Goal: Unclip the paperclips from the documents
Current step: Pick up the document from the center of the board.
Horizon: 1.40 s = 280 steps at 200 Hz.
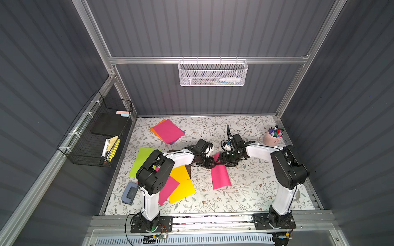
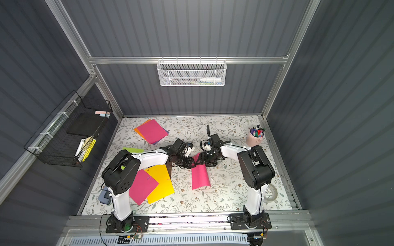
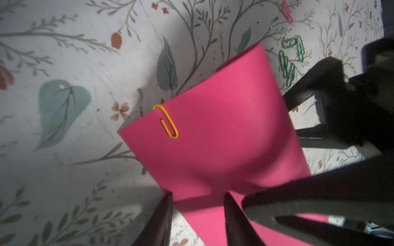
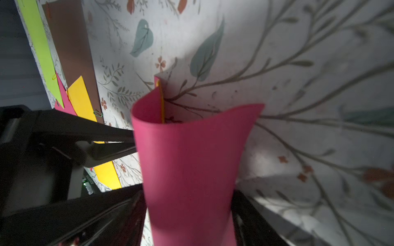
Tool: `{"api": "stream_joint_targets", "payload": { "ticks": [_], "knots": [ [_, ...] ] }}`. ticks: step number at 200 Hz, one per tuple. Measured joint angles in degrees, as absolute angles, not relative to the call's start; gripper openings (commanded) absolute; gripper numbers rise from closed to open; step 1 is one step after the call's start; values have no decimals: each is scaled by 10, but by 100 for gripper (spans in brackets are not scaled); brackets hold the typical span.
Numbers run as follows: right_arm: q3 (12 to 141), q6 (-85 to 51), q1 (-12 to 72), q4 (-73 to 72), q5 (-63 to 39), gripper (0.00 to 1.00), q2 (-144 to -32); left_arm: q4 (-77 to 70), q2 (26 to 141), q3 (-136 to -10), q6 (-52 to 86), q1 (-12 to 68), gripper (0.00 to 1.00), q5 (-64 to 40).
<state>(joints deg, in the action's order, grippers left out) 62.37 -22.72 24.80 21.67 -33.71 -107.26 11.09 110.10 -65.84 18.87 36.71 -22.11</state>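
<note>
A magenta document lies mid-table with its far end lifted and curled. Both grippers meet at that end. My right gripper is closing on the curled sheet, which fills the gap between its jaws. My left gripper stands partly open at the sheet's edge, table showing beside one finger. A yellow paperclip is clipped on the sheet's free edge. Several loose green paperclips and a pink one lie on the table. More documents lie at the back and under the left arm.
A pink cup of markers stands at the back right. A black wire basket hangs on the left wall and a white mesh basket on the back wall. A blue-grey device sits front left; a tape roll front right.
</note>
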Motion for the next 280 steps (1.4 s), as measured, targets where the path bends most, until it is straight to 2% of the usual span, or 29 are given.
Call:
{"api": "stream_joint_targets", "payload": {
  "ticks": [9,30,48,68,131,186,280],
  "knots": [
    [622,-231,248,214,-338,44,-1075,107,1102,-658,189,367,43,-223],
    [619,-234,249,210,-341,30,-1081,105,1102,-658,188,367,46,-226],
    [612,-232,248,207,-339,23,-1080,103,1101,-658,186,367,56,-233],
    [598,-232,246,200,-339,22,-1070,107,1092,-658,185,363,69,-234],
    [559,-236,236,132,-379,25,-960,9,974,-612,219,282,81,-330],
    [557,-256,236,68,-424,27,-895,-104,963,-573,250,283,81,-436],
    [554,-282,226,28,-452,26,-875,-176,949,-531,291,273,75,-472]
  ]
}}
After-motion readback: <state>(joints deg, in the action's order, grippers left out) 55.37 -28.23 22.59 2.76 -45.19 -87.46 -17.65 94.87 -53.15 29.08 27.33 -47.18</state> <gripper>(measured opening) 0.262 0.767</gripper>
